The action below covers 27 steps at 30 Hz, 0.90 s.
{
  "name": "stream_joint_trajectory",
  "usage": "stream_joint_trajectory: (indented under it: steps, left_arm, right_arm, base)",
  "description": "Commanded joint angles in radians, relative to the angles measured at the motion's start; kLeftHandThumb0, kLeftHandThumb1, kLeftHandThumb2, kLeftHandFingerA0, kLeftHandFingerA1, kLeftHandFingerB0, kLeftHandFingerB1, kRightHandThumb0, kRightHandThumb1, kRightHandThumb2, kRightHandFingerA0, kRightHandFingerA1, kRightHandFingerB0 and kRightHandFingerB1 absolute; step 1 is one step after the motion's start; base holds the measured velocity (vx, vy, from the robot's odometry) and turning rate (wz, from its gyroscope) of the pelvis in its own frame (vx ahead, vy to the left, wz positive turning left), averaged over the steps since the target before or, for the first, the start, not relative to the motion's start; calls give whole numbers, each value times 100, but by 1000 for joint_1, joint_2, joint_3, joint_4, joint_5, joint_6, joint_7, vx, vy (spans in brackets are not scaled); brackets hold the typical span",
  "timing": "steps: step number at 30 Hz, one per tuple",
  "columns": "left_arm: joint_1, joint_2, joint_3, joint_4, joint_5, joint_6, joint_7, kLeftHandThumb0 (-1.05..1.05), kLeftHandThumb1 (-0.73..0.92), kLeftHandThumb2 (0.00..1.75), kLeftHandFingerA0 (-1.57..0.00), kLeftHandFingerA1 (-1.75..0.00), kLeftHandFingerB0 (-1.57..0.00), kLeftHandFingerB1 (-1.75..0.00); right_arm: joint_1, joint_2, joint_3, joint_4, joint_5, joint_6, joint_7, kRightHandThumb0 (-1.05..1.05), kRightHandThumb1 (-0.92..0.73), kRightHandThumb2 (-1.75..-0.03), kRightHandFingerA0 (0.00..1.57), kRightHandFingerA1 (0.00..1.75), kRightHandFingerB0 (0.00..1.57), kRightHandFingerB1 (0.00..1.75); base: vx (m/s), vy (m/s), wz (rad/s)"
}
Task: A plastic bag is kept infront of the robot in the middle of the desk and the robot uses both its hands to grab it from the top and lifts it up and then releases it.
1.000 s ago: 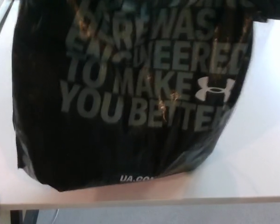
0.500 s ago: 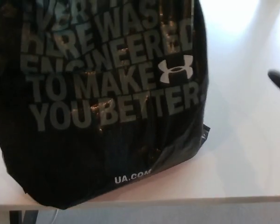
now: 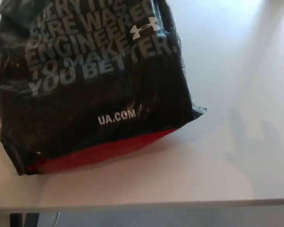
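And there's the plastic bag (image 3: 92, 80), resting on the white surface (image 3: 227, 71), filling the upper left of the head view. It's black and glossy, with grey lettering across its face: "ENGINEERED", "TO MAKE", "YOU BETTER" can be read, the top lines partly cut by the picture's edge. A small white logo (image 3: 145, 28) sits just right of the lettering, and "UA.COM" (image 3: 116, 117) is printed lower on the bag in white. The whole print runs tilted, rising toward the right. Along the bag's lower edge a red strip (image 3: 104, 149) shows, stretching from the bottom left corner up toward the right. The bag's right corner pokes out to a small point against the white top. The plastic is creased and wrinkled, catching faint glints of light.

No robot hand shows anywhere in this view, left or right, so whether the fingers are apart or together cannot be told. Nothing is touching the bag that can be seen.

Right of the bag, the surface lies bare and bright, with a soft grey shadow (image 3: 255, 146) falling on it, well apart from the bag; its shape is blurred and what throws it is out of the picture. Below the bag runs the front edge of the surface (image 3: 142, 204), a pale band, and beneath it a grey floor (image 3: 180, 218) with a dark bit at the bottom left, too small to make out.
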Motion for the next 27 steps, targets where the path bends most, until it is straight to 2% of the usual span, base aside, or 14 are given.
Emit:
stream_joint_trajectory:
  steps: [1,3,5,6,7,8,10,11,13,14,17,20,23,27]
  left_arm:
    - [104,-41,49,139,-39,-172,21,-73,62,97,-1,-30,-4,-22]
    - [139,-72,48,177,-57,-250,22,-69,80,66,-4,-39,-8,-22]
    - [211,-136,45,191,-76,-378,18,-73,65,98,-3,-44,-7,-31]
    - [259,-202,28,197,-101,-508,7,-35,54,109,-1,-51,0,-49]
    - [263,-207,26,199,-104,-521,6,-35,54,109,-1,-51,0,-49]
    - [272,-231,15,212,-119,-566,-3,-67,84,66,-17,-34,-17,-27]
    - [365,-367,-54,187,-215,-711,-80,-70,67,96,-16,-46,-10,-40]
    - [382,-418,-76,192,-291,-760,-133,-63,78,64,-30,-33,-22,-28]
    - [412,-458,-108,199,-313,-820,-148,-66,81,64,-33,-33,-23,-29]
    - [445,-493,-152,210,-308,-898,-144,-63,82,64,-33,-32,-27,-30]
    - [518,-573,-281,242,-351,-1063,-174,-64,63,101,-36,-53,-19,-44]
    - [515,-574,-339,348,-349,-1144,-199,-69,65,100,-36,-51,-20,-43]
    - [492,-591,-344,494,-223,-1256,-120,-58,63,101,-39,-54,-20,-45]
    - [473,-620,-307,609,-90,-1281,-47,-63,67,101,-36,-52,-23,-45]
  right_arm:
    - [156,5,-55,-72,41,-163,-1,-85,-59,-97,1,31,0,9]
    - [224,18,-80,-94,27,-240,-39,-82,-57,-98,4,37,3,15]
    - [337,62,-103,-110,24,-361,-89,-91,-64,-100,6,24,6,10]
    - [421,102,-104,-130,-5,-432,-135,-93,-66,-102,9,27,8,11]
    - [427,106,-105,-132,-9,-438,-139,-93,-66,-102,9,27,8,11]
    - [459,119,-103,-136,-26,-461,-154,-90,-65,-103,7,32,7,15]
    - [595,177,-85,-117,-94,-608,-232,-83,-63,-101,4,37,6,24]
    - [622,203,-65,-75,-102,-689,-255,-78,-70,-65,9,32,7,24]
    - [658,225,-46,-31,-109,-774,-267,-72,-73,-61,7,33,1,26]
    - [701,241,-16,15,-118,-823,-271,-90,-62,-92,7,19,0,0]
    - [785,274,72,217,-225,-933,-359,-88,-64,-92,5,20,0,0]
    - [818,278,134,329,-328,-925,-475,-67,-81,-64,0,26,0,0]
    - [854,294,191,432,-370,-935,-537,-68,-54,-88,0,26,0,15]
    - [864,313,262,501,-436,-920,-643,-80,-67,-98,3,30,3,17]
  base:
    - [0,0,0]
    - [0,0,0]
    - [0,0,0]
    - [0,0,0]
    - [0,0,0]
    - [0,0,0]
    - [0,0,0]
    - [0,0,0]
    - [0,0,0]
    - [0,0,0]
    - [0,0,0]
    - [0,0,0]
    - [0,0,0]
    - [0,0,0]
